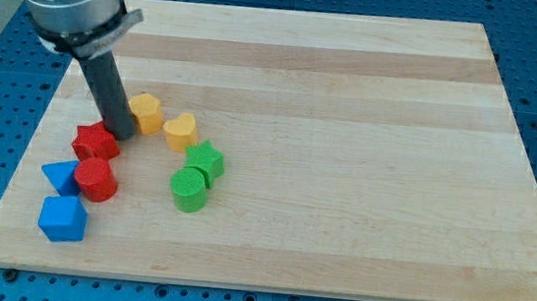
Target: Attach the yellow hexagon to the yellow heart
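So my tip [122, 134] sits touching the yellow hexagon block [146, 113] on its left; there's no gripper to open or close. The yellow heart block [180, 131] is just right. An off-centre push could spin the hexagon past, or clip the red star block [95, 141].

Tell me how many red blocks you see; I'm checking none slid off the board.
2. One red block sits just below my tip, at the view's left. The other red block lies right below it, beside the blue ones. None seems hidden.
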`<state>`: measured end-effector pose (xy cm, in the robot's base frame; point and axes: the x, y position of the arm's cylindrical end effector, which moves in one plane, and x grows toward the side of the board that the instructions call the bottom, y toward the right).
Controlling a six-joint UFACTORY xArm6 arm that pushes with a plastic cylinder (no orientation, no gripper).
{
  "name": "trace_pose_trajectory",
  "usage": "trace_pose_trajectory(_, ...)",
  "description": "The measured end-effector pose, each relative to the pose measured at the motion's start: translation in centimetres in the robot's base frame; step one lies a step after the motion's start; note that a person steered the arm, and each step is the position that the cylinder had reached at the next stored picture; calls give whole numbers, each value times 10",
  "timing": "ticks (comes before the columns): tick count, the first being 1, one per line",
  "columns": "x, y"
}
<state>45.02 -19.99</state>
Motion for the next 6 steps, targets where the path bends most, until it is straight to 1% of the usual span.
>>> trace_pose_trajectory(1, -10, -4)
trace_pose_trajectory(3, -54, 6)
trace_pose_trajectory(4, -39, 29)
trace_pose_trajectory(5, -13, 36)
trace_pose_trajectory(6, 1, 37)
